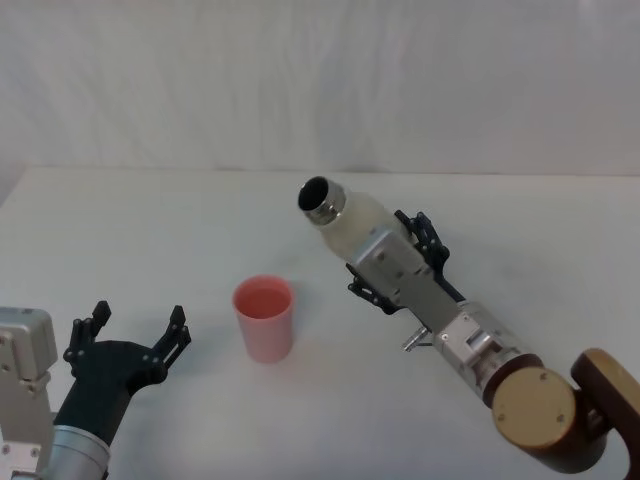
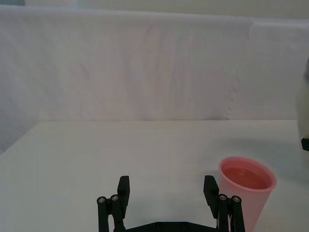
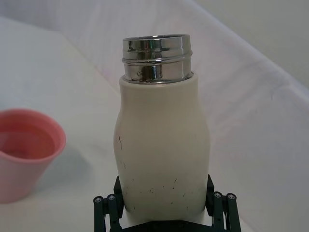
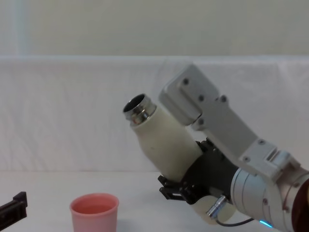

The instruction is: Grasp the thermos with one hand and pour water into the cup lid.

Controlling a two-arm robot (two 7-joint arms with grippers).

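Two black fingers of the right gripper (image 3: 163,205) pinch the lower body of the thermos (image 3: 163,145), one on each side of its cream wall. In the head view this hand (image 1: 400,262) is right of centre, raised off the table (image 1: 150,230), with its silver-grey arm running back toward the near right corner. The thermos (image 1: 345,215) is lifted and tilted: its shiny steel neck points up and to the left, toward the cup side, and the open mouth shows dark. From the chest view the bottle (image 4: 161,140) leans at a slant, mouth higher than base, well above the table surface. Small dark flecks mark its body in the right wrist view.

The cup lid (image 1: 264,317) stands upright on the table, near and to the left of the thermos, apart from it, below and left of the mouth. Its pink inside looks wet or filled partway in the left wrist view (image 2: 246,193).

The left gripper (image 1: 130,342) rests low at the near left, fingers spread wide and holding nothing, just left of the cup lid and not touching it. A white cloth backdrop (image 1: 320,80) hangs behind the far edge of the table.
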